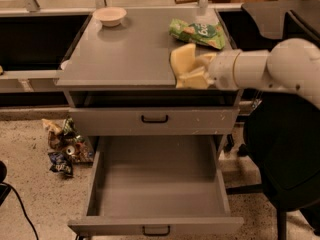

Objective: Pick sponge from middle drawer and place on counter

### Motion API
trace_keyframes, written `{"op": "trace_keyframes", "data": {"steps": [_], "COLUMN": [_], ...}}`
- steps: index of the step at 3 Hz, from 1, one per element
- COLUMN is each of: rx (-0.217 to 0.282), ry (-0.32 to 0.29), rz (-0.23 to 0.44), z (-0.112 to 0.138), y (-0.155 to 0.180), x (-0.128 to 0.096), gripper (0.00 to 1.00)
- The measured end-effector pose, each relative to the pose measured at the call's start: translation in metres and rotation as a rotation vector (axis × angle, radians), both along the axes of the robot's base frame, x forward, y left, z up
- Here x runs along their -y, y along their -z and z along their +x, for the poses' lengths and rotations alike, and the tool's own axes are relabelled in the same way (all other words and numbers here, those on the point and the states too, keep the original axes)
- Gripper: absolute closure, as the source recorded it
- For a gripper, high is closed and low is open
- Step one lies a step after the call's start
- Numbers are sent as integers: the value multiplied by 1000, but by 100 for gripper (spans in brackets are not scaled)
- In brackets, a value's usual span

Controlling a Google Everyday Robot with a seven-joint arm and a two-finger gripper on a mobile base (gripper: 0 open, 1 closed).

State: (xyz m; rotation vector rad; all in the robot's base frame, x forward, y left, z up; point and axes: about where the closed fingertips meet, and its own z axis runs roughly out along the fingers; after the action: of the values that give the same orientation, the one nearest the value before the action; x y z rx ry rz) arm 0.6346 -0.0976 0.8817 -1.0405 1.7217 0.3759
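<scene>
The pale yellow sponge (181,58) is held in my gripper (187,72), which is shut on it just above the right front part of the grey counter (125,54). The cream fingers (194,79) grip the sponge from the right, and the white arm reaches in from the right edge of the camera view. Below, the middle drawer (155,184) is pulled out wide open, its grey floor bare, with a small black handle on its front.
A green snack bag (197,32) lies at the counter's back right, just behind the sponge. A small pale bowl (109,16) sits at the back left. A closed scuffed drawer (154,119) is above the open one. Litter (62,146) lies on the floor at left; a black chair (282,154) stands at right.
</scene>
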Motion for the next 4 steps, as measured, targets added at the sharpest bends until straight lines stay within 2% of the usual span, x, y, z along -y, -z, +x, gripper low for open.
{"op": "trace_keyframes", "data": {"steps": [1, 2, 3, 4], "rx": [104, 178, 208, 207], "ry": [-100, -162, -187, -210], "rz": [-10, -20, -68, -111], "z": [36, 65, 82, 94], "y": [-36, -64, -71, -67], "x": [-23, -42, -64, -84], "gripper": [100, 100, 100, 100]}}
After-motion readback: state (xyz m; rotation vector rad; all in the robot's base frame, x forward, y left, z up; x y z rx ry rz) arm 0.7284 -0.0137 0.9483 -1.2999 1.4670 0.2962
